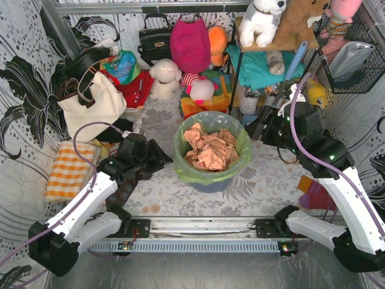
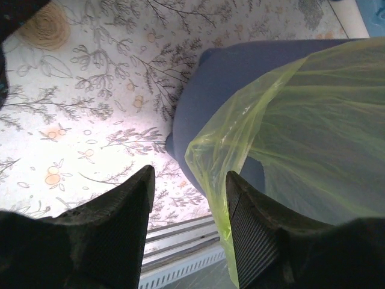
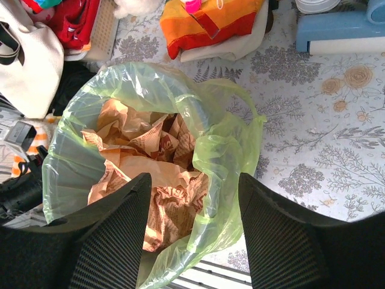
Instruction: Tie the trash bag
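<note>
Your L gripper [image 2: 189, 180]: jaws apart, nothing held, just beside bag [image 2: 301, 132] edge. R gripper [image 3: 194, 180] open too, empty, right of bag. Bag's in bin [image 2: 216, 90], mid table [image 1: 271, 186].

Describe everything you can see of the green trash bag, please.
The trash bag is thin, translucent lime-green plastic lining a round blue-grey bin, mouth open, untied, rim folded down over the bin wall. Crumpled brown paper fills it. The left gripper stands open at the folded-down edge; the right gripper hangs open just right of the mouth. Neither grips it.
</note>
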Robot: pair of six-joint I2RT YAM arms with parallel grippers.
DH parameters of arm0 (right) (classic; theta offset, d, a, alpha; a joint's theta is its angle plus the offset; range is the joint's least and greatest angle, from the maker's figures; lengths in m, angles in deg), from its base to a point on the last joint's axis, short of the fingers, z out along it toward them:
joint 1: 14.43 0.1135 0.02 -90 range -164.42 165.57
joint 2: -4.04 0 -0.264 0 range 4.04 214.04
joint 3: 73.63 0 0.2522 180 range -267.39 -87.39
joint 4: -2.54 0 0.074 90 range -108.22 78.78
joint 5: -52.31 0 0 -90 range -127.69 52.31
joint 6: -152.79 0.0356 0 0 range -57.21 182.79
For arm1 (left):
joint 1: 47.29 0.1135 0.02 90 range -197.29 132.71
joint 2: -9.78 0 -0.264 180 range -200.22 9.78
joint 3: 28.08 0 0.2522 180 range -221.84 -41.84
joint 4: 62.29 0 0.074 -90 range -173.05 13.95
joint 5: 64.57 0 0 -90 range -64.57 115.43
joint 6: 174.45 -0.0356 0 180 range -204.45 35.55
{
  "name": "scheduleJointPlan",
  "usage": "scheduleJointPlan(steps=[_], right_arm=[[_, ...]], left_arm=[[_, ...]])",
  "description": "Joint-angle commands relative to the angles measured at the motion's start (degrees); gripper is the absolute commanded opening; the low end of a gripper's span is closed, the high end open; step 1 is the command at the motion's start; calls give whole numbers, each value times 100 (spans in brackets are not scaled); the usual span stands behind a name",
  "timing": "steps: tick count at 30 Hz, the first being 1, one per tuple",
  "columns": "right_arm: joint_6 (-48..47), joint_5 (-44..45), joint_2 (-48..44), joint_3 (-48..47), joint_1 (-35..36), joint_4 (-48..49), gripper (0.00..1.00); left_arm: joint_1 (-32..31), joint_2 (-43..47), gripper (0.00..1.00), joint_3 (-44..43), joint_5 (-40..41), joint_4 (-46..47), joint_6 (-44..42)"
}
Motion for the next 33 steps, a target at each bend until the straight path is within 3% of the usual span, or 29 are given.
scheduleJointPlan(steps=[1,5,16,25,33], right_arm=[[87,-29,-41,-166,31,203,59],[155,-22,-54,-126,35,227,59],[172,-30,60,-147,38,252,58],[159,-34,85,-52,34,287,58],[147,-87,48,-24,35,291,59]], left_arm=[[223,19,60,341,-743,1104,78],[401,0,61,726,-1362,1912,251],[444,-236,58,1015,-2016,2261,30],[441,-432,57,1022,-1969,1864,-342],[442,-674,54,1146,-2145,2426,-160]])
